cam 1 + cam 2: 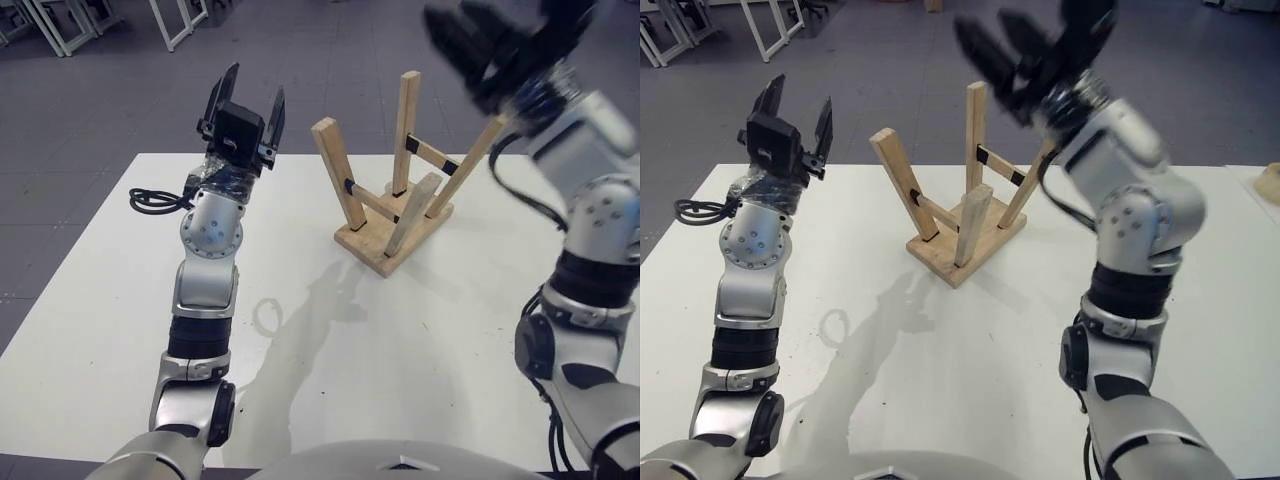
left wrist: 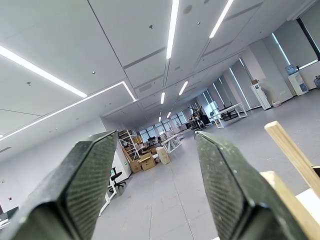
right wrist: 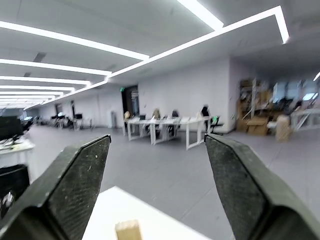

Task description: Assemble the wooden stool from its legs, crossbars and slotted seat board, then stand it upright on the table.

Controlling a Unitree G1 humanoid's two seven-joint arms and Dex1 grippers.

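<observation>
The wooden stool [image 1: 393, 195] lies upside down on the white table [image 1: 120, 300], seat board flat on the surface, its legs and crossbars pointing up. My left gripper [image 1: 248, 98] is raised left of the stool, fingers open and pointing up, with nothing between them. My right gripper [image 1: 1035, 40] hovers above the stool's far-right legs, open and empty. One stool leg tip [image 3: 128, 231] shows in the right wrist view, and a leg [image 2: 291, 150] in the left wrist view.
A black cable [image 1: 155, 200] loops from my left arm's wrist, above the table. The near half of the table is bare white surface. Grey floor and white desk frames [image 1: 60, 25] lie beyond the table's far edge.
</observation>
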